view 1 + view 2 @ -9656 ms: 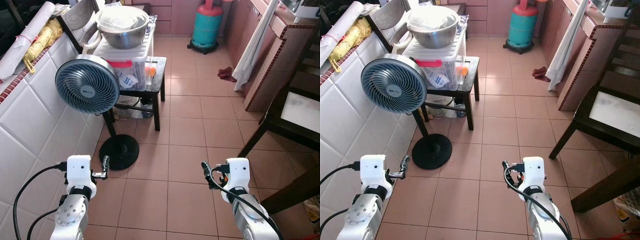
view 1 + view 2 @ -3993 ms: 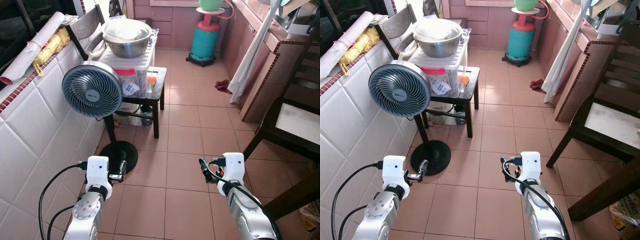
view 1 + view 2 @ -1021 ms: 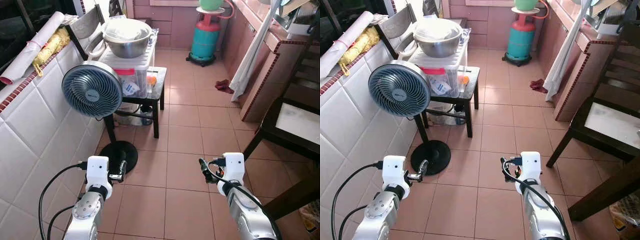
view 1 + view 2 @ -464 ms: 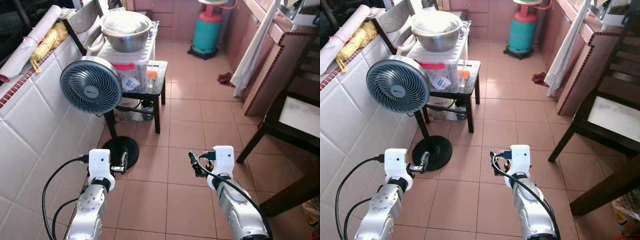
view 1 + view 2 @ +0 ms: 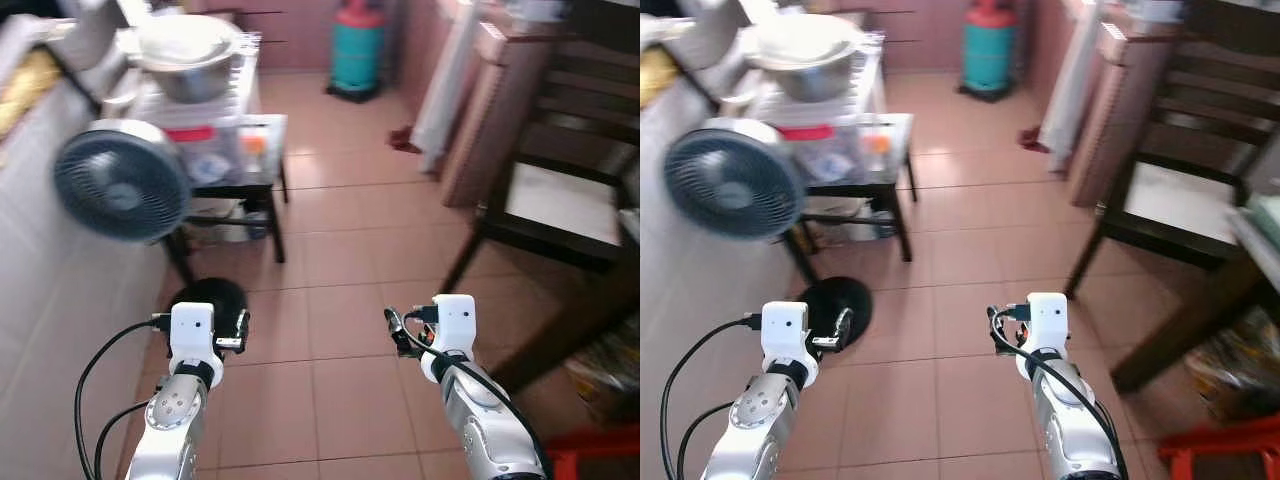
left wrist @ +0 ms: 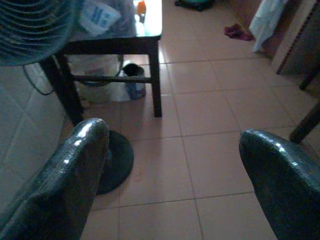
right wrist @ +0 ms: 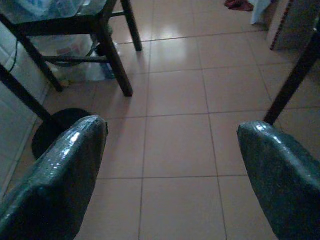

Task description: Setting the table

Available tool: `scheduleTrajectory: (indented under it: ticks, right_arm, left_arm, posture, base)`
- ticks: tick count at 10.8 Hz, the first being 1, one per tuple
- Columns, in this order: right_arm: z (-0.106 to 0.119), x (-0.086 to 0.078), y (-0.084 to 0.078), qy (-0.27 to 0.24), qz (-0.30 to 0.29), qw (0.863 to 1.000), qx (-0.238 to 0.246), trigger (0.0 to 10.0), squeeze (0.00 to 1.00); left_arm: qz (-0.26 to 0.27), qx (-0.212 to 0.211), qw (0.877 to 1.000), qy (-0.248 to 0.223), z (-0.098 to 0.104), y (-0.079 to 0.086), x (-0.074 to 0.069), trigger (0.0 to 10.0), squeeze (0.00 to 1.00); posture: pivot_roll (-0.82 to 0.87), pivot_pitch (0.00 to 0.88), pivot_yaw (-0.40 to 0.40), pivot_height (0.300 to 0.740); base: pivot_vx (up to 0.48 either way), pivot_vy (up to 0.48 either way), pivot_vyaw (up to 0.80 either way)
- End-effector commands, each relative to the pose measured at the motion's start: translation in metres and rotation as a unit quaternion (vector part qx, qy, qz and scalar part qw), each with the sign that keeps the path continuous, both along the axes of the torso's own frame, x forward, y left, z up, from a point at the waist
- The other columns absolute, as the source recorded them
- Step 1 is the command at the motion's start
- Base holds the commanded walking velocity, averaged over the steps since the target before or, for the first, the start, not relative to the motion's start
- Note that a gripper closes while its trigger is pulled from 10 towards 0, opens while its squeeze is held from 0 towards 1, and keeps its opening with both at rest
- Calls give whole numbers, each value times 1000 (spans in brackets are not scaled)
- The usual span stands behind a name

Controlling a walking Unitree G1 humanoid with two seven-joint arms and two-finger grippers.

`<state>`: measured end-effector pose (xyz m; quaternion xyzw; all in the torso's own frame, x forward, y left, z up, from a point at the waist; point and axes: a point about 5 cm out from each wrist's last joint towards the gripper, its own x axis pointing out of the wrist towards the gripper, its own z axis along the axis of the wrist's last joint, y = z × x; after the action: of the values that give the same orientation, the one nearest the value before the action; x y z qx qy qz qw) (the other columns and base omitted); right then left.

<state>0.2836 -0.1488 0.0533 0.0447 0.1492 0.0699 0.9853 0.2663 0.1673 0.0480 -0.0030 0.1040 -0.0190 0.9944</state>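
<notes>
Between a white-tiled wall on the left and a dark wooden chair [image 5: 555, 200] on the right, the humanoid stands on a pink-tiled floor [image 5: 340, 250] with both arms raised low in front of it. Its left gripper [image 5: 243, 325] and right gripper [image 5: 392, 325] are each spread wide and carry nothing, the wrist views showing bare tile between the black fingers [image 6: 65, 175].

Nothing for laying a table is in either claw. The nearest likely item, a large metal bowl [image 5: 185, 45], sits on a white storage box atop a dark wooden chair [image 5: 240, 160] at far left, well apart from both grippers. A pale surface edge shows at the right margin of the right eye view; whether it is the dining table cannot be told.

The head pictures are blurred, suggesting the robot is moving, and that is where the risk lies. A standing fan [image 5: 120, 180] and its round base [image 5: 205, 300] sit just beyond the left gripper, so a careless swing could topple it. The chair legs crowd the right arm, and a teal gas cylinder [image 5: 355, 50] stands at the far end.
</notes>
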Motion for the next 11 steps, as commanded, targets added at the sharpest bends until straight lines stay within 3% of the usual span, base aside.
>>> scheduleTrajectory:
  ticks: [1, 11]
  right_arm:
    - [4, 0, 1, -4, -3, 1000, 4, 10000, 0]
    - [7, -2, 0, -6, -9, 1000, 6, 10000, 0]
  left_arm:
    - [9, 0, 1000, 2, 1, 6, -2, 10000, 0]
    - [-34, -28, 999, -16, 9, 2, 4, 10000, 0]
  posture:
    - [-40, 151, 45, 740]
    - [-56, 161, 54, 740]
  base:
    - [0, 0, -781]
    - [0, 0, -779]
